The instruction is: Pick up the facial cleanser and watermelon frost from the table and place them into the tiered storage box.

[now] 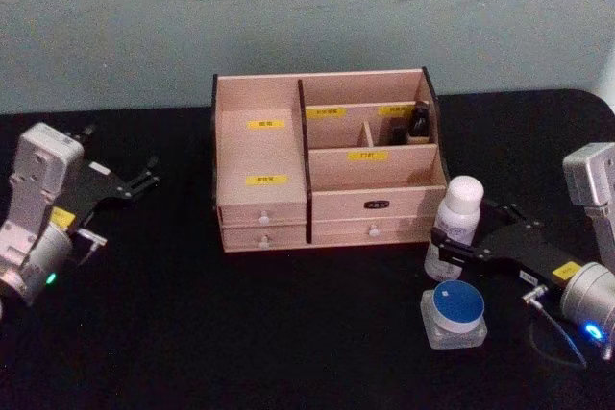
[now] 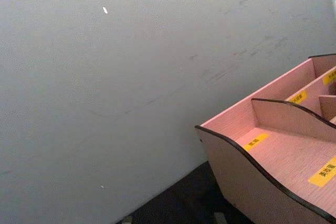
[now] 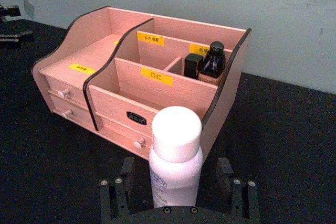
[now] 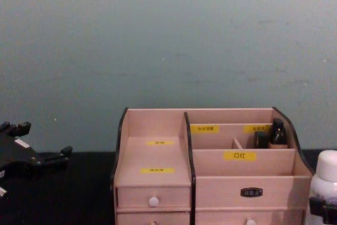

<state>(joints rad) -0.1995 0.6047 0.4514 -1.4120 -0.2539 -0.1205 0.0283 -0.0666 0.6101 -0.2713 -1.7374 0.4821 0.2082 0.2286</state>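
Observation:
A white bottle with a white cap [image 1: 457,218] stands on the black table just right of the tiered storage box [image 1: 261,153]; I take it for the facial cleanser. My right gripper [image 1: 461,232] is open, one finger on each side of the bottle [image 3: 175,161], with a gap at both sides. A small clear jar with a blue lid [image 1: 455,312], likely the watermelon frost, sits on the table in front of the bottle. My left gripper [image 1: 149,172] is parked open at the table's left, well away from the box.
Two small dark bottles [image 3: 212,59] stand in the box's back right compartment; its other open compartments hold nothing. The box [image 4: 158,183] has white-knobbed drawers in front. A pale wall runs behind the table. A cable loops by the right wrist.

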